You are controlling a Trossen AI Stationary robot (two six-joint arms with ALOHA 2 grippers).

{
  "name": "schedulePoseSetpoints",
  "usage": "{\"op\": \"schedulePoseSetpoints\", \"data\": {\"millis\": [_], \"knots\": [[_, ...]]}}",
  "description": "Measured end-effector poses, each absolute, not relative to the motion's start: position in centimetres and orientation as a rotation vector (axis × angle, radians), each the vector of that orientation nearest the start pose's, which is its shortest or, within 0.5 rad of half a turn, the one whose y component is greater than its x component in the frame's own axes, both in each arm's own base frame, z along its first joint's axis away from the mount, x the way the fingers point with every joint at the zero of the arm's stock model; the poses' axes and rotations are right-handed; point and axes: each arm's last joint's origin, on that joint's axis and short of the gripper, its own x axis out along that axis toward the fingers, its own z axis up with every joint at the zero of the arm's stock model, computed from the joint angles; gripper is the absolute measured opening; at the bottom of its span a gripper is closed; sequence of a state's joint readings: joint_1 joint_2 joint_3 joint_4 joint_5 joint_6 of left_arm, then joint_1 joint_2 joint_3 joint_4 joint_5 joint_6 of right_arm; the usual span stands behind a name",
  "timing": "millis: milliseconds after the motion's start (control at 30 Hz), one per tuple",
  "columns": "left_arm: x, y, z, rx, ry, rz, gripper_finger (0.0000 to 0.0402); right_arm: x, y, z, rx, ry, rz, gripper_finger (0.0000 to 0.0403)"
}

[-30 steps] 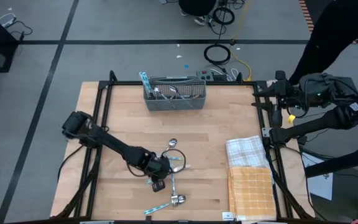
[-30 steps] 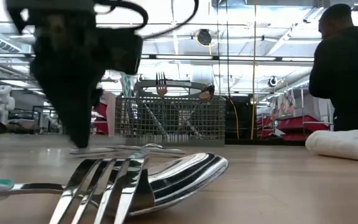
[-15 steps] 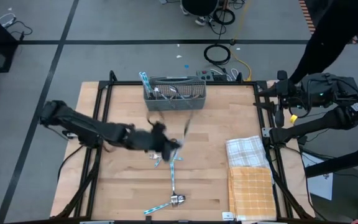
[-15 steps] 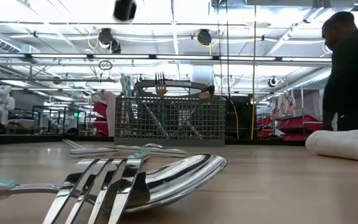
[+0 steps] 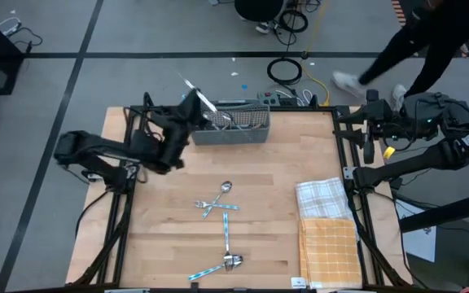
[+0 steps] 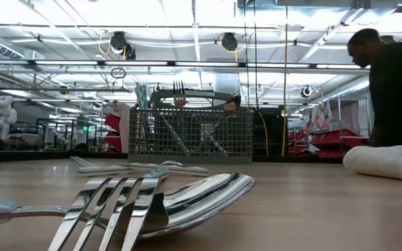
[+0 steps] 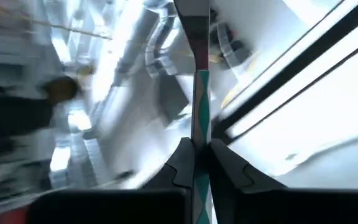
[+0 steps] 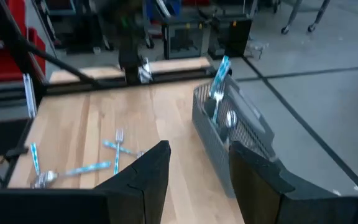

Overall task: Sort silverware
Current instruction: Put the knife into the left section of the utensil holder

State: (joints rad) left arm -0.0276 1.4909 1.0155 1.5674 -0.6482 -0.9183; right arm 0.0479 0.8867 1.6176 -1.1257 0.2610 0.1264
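My left gripper (image 5: pixel 191 104) is raised near the left end of the grey mesh basket (image 5: pixel 229 124), at the table's far edge. It is shut on one piece of silverware (image 5: pixel 201 97) with a light blue handle (image 7: pixel 201 99). More silverware lies on the wood: a crossed pair (image 5: pixel 217 200) and a fork with a spoon (image 5: pixel 216 266), which fill the low view's foreground (image 6: pixel 152 202). Several pieces stand in the basket (image 8: pixel 219 93). My right gripper (image 8: pixel 197 152) waits open, high beside the table's right edge (image 5: pixel 374 137). My left gripper pinches the piece's light blue handle (image 7: pixel 199 140) between its two fingers (image 7: pixel 180 163). The fingers lie along the piece, which sticks out past their tips, metal end (image 7: pixel 192 25) farthest away. It slants upward, lifted clear of table and basket.
A white checked towel (image 5: pixel 323 198) and an orange checked towel (image 5: pixel 329 248) lie at the table's near right. A person (image 6: pixel 396 90) walks behind the table's far right corner. Cables lie on the floor beyond the far edge (image 5: pixel 285 72).
My left gripper has risen from the silverware at the table's middle with one piece held shut in it. It swung toward the far edge and the basket's left end, rolling and tipping from pointing down to slanting upward. The crossed pair stays on the wood.
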Motion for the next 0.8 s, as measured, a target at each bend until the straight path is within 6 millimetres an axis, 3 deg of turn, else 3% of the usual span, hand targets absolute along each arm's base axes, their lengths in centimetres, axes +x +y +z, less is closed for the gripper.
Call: {"op": "schedulePoseSetpoints", "data": {"millis": [167, 400, 533, 667, 800], "knots": [[31.9, 2.6, 35.7, -1.414, -1.247, -0.077, 0.0024, 8.5, -0.3, 48.4, 0.086, 0.33, -0.235, 0.0155], [34.7, 0.7, 31.5, -1.77, -1.269, -0.04, 0.0024, 8.8, -0.3, 48.4, 0.184, 0.315, -0.257, 0.0155], [34.6, -0.4, 29.4, -1.96, -1.391, 0.06, 0.0024, 9.4, -0.4, 48.3, 0.237, 0.319, -0.296, 0.0155], [33.6, 0.2, 26.9, -2.046, -1.537, 0.171, 0.0024, 10.5, -0.4, 48.1, 0.273, 0.337, -0.321, 0.0155], [32.9, 1.4, 25.2, -2.116, -1.621, 0.138, 0.0024, 11.9, -0.3, 47.8, 0.294, 0.362, -0.34, 0.0155]]}}
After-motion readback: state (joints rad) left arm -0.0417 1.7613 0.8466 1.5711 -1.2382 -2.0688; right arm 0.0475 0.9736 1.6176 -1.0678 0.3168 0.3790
